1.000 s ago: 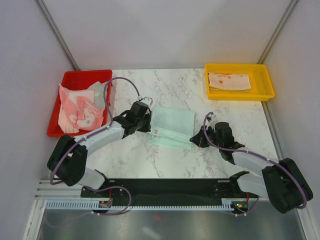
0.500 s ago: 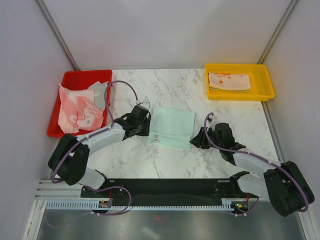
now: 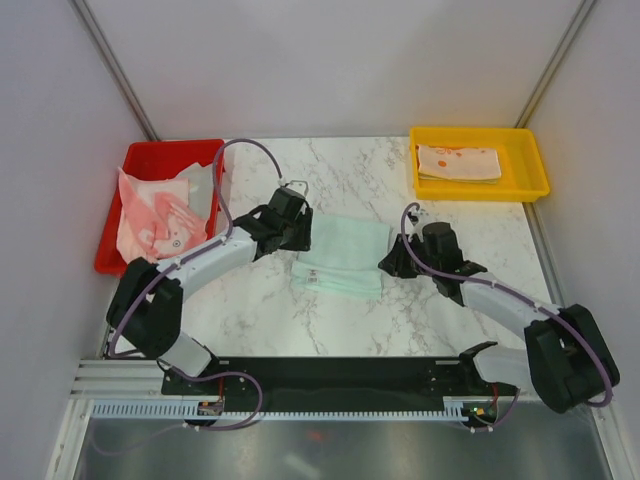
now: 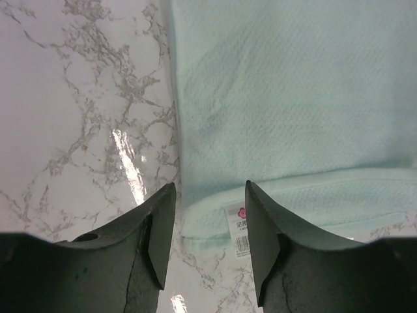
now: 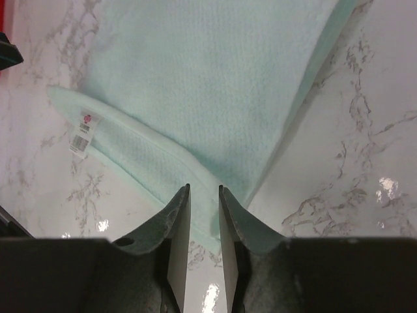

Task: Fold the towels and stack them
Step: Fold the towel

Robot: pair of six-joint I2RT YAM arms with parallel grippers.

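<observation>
A mint green towel (image 3: pixel 345 255) lies folded on the marble table (image 3: pixel 350 180), its upper layer set back from the near strip. The left wrist view shows this towel (image 4: pixel 293 98) with a white tag (image 4: pixel 238 223) at its near corner. My left gripper (image 3: pixel 302 238) (image 4: pixel 210 189) hangs open over the towel's left edge, holding nothing. My right gripper (image 3: pixel 392 262) (image 5: pixel 204 189) stands narrowly open above the towel's (image 5: pixel 208 85) right near corner, which lies flat below it. A pink towel (image 3: pixel 150 215) lies crumpled in the red tray. A cream towel (image 3: pixel 458 162) lies folded in the yellow tray.
The red tray (image 3: pixel 170 148) sits at the far left of the table and the yellow tray (image 3: pixel 480 133) at the far right. Grey walls close in both sides and the back. A black rail (image 3: pixel 330 375) runs along the near edge.
Both grippers opened and let go of the mint towel, which now lies flat in its fold. Both arms have lifted and shifted a little toward the far side.
</observation>
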